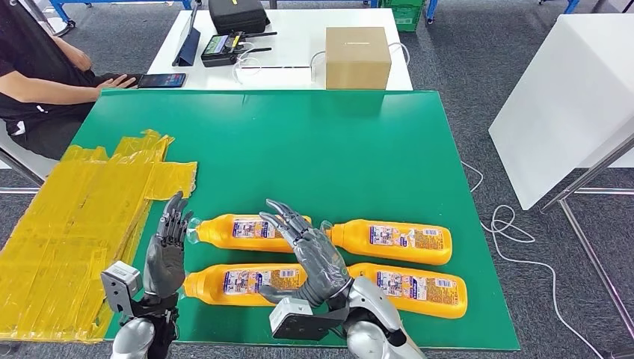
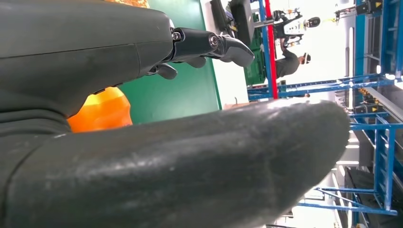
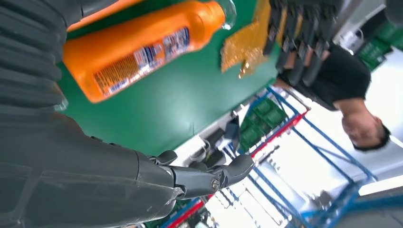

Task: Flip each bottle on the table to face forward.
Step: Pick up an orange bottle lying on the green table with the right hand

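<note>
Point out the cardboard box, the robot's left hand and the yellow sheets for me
cardboard box (image 1: 357, 58): head view, on its front face.
left hand (image 1: 166, 254): head view, on the back of the palm.
yellow sheets (image 1: 82, 224): head view, mid-stack, on the table's left side.

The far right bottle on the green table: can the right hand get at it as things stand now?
Probably yes. The right hand is open and holds nothing, hovering over the middle of the bottles, and the far right bottle lies uncovered just beside it, with nothing between them.
</note>
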